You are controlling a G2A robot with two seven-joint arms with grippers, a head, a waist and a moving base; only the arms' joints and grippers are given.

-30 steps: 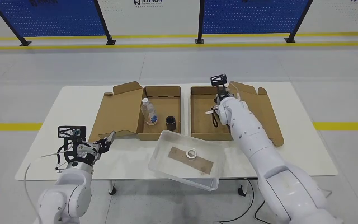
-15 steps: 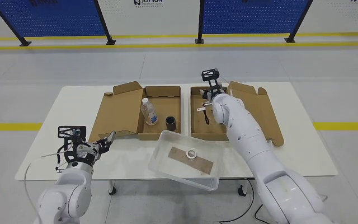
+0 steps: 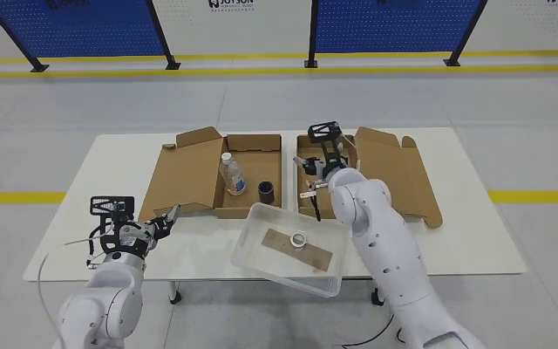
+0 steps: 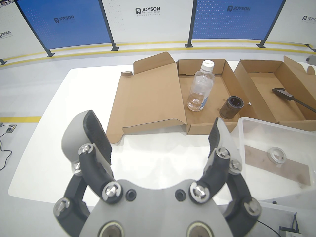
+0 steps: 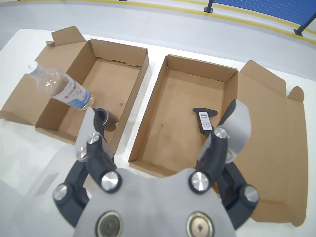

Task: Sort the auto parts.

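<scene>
Right gripper [image 5: 164, 112], jaws wide and empty, has swung from the right cardboard box's [image 5: 177, 94] 1 o'clock corner toward its middle, above the black gauge [image 5: 205, 122] lying along the box's right side. Left gripper [image 4: 153, 119] stays spread wide at the table's [image 4: 61, 124] 8 o'clock.

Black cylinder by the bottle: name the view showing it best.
Left wrist view: the black cylinder is unobstructed, side and open end visible. Top view: a small dark shape. Right wrist view: the right gripper partly hides it.

Bottle [image 3: 232, 173], black cylinder [image 3: 266, 189] in left box [image 3: 254, 164]; ring [image 3: 298, 238] in clear tray [image 3: 252, 249].
</scene>
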